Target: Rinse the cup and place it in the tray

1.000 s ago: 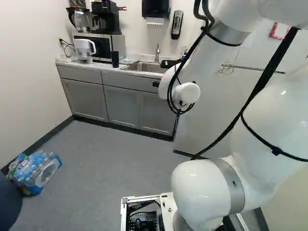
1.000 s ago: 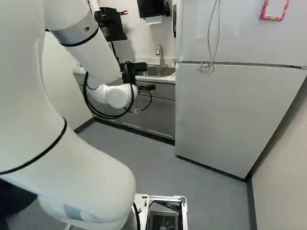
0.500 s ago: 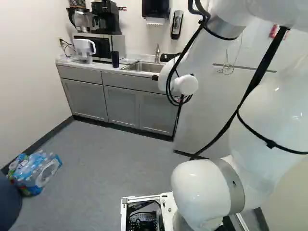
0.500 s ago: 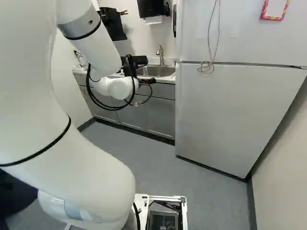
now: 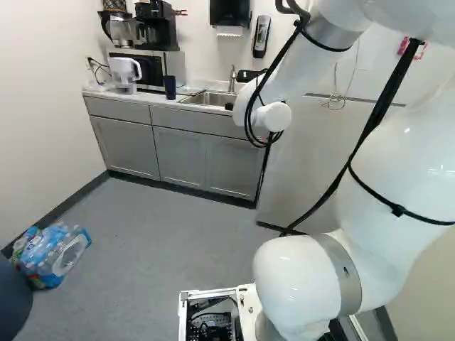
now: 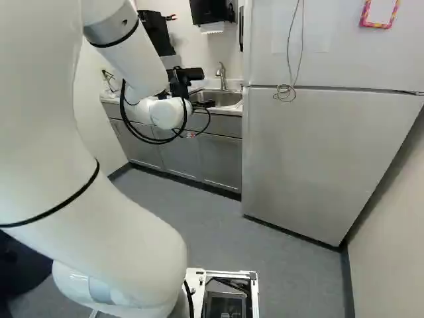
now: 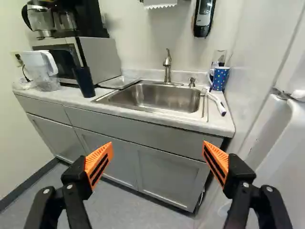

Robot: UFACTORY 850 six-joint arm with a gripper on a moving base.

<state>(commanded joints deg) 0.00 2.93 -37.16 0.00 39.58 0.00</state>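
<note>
You have the pincer (image 7: 157,147) released, so the approach seems in hand: reach the dark cup (image 5: 170,87), left base view's upper left.

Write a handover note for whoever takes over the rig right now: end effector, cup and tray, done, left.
End effector: open, nothing held, in front of the counter.
Cup: two candidates, and the views don't settle which is meant. A dark cup stands on the counter beside the tray; a blue dotted cup stands beyond the sink, near the fridge.
Done: no grasp or placing; neither cup is in the tray. Whether either was rinsed can't be told.
Left: likely grasp the cup, rinse it under the faucet, set it in the tray.
</note>
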